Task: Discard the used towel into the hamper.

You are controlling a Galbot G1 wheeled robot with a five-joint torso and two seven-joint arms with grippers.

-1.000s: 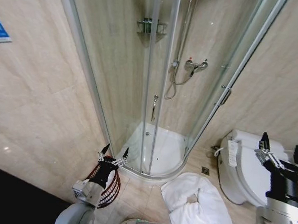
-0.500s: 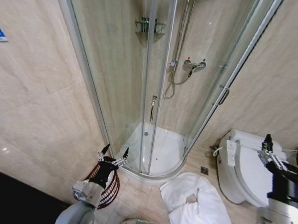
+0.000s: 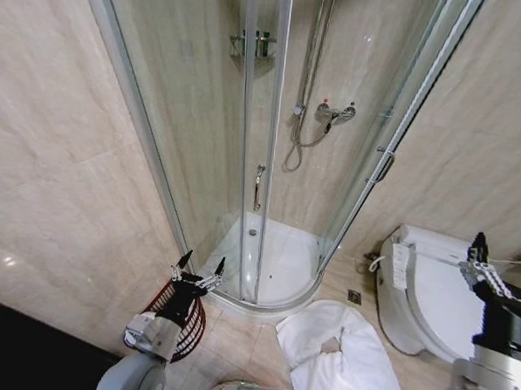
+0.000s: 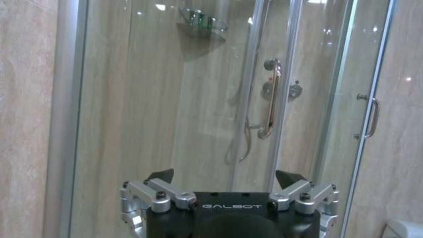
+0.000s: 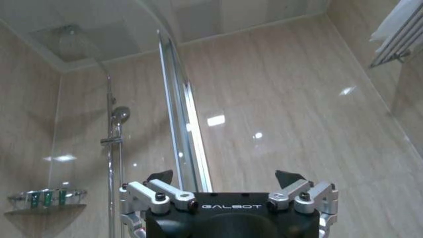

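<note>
Since the earlier frames the head camera has been turned a little, so the whole bathroom is seen shifted: the shower cabin (image 3: 271,161) and its shelf are now placed more to the left in the picture, and the blue sign on the wall has almost left the edge at 9 o'clock. No move of the things themselves is seen.

In the head view the towel (image 3: 343,361) is seen lying crumpled on the floor at about 5 o'clock, just in front of the shower tray and beside the toilet (image 3: 430,287). The hamper (image 3: 184,326) is standing on the floor at about 7 o'clock, close to the wall and well apart from the towel.

The left gripper (image 3: 199,269) is held just above the hamper, its fingers spread apart and nothing between them. The right gripper (image 3: 502,260) is held at 4 o'clock, in front of the toilet, also spread open and empty, as is shown in the right wrist view (image 5: 225,176).
</note>
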